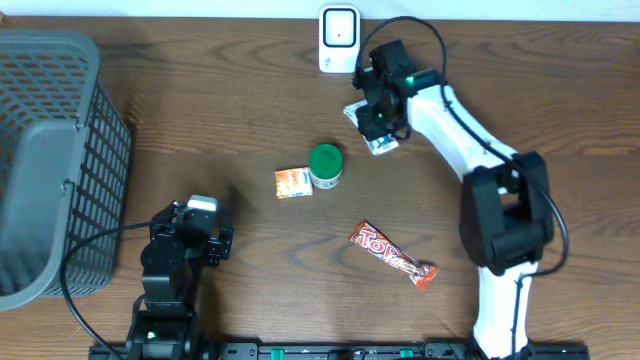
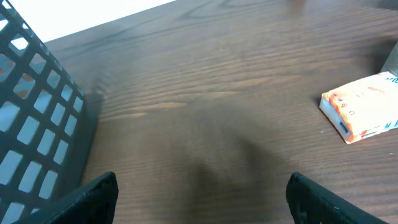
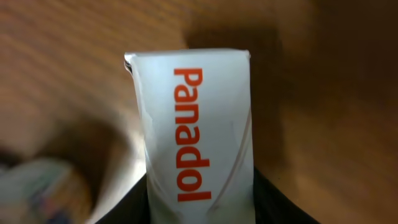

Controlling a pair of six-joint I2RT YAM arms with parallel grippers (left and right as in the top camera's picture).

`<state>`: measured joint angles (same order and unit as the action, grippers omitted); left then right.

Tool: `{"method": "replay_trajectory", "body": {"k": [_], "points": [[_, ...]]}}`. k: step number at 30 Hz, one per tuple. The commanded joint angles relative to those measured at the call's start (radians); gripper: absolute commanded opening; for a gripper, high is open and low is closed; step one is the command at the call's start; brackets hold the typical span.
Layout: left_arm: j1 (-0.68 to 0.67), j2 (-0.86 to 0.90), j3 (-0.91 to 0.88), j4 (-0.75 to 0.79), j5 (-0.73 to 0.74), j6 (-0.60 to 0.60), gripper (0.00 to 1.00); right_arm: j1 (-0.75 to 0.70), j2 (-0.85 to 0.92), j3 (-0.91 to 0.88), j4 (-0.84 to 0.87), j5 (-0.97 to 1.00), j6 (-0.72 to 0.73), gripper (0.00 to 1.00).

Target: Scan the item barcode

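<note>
Right hand (image 1: pixel 379 118): is pinching the near end of a white Panadol box (image 3: pixel 193 130), one finger pressing on each side. The box is sitting at the far side of the counter (image 1: pixel 250 80), just in front of the white scanner (image 1: pixel 339 38); whether it is resting on the wood cannot be told.

Left hand (image 2: pixel 199 208): is gaping wide, holding nothing, and hovering beside the grey basket (image 2: pixel 31 124).

Mid-counter: an orange-and-white packet (image 1: pixel 293 183) is lying against a green-lidded tub (image 1: pixel 325 166). A red candy bar (image 1: pixel 392 253) is lying apart, nearer the front.
</note>
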<state>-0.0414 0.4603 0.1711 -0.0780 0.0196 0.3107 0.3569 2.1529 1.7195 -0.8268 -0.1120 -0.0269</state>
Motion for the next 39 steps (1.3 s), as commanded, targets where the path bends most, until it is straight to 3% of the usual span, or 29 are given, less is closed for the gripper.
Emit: {"method": "replay_trajectory", "body": {"k": [1,6,8,10,11,14,25,38,39], "points": [[-0.003,-0.005,0.000,0.003,-0.009,-0.010,0.87,0.006,-0.037,0.005,-0.091,0.002,0.084,0.39],[-0.003,-0.005,0.001,0.003,-0.009,-0.010,0.87,0.010,-0.037,-0.029,-0.179,0.002,0.082,0.39],[-0.003,-0.005,0.000,0.003,-0.009,-0.010,0.87,0.014,-0.037,-0.048,-0.178,0.002,0.082,0.45],[-0.003,-0.005,0.001,0.003,-0.009,-0.010,0.87,0.021,-0.037,-0.066,-0.162,0.002,0.082,0.67],[-0.003,-0.005,0.000,0.003,-0.009,-0.010,0.87,0.026,-0.037,-0.079,-0.148,0.002,0.082,0.84],[-0.003,-0.005,0.001,0.003,-0.009,-0.010,0.87,0.037,-0.037,-0.091,-0.127,0.002,0.082,0.98],[-0.003,-0.005,0.001,0.003,-0.009,-0.010,0.87,0.044,-0.012,-0.111,-0.063,0.080,0.065,0.99],[-0.003,-0.005,0.000,0.003,-0.009,-0.010,0.87,0.043,-0.005,-0.332,0.160,0.080,0.071,0.99],[-0.003,-0.005,0.000,0.003,-0.009,-0.010,0.87,0.043,-0.005,-0.349,0.182,0.080,0.071,0.96]]}}
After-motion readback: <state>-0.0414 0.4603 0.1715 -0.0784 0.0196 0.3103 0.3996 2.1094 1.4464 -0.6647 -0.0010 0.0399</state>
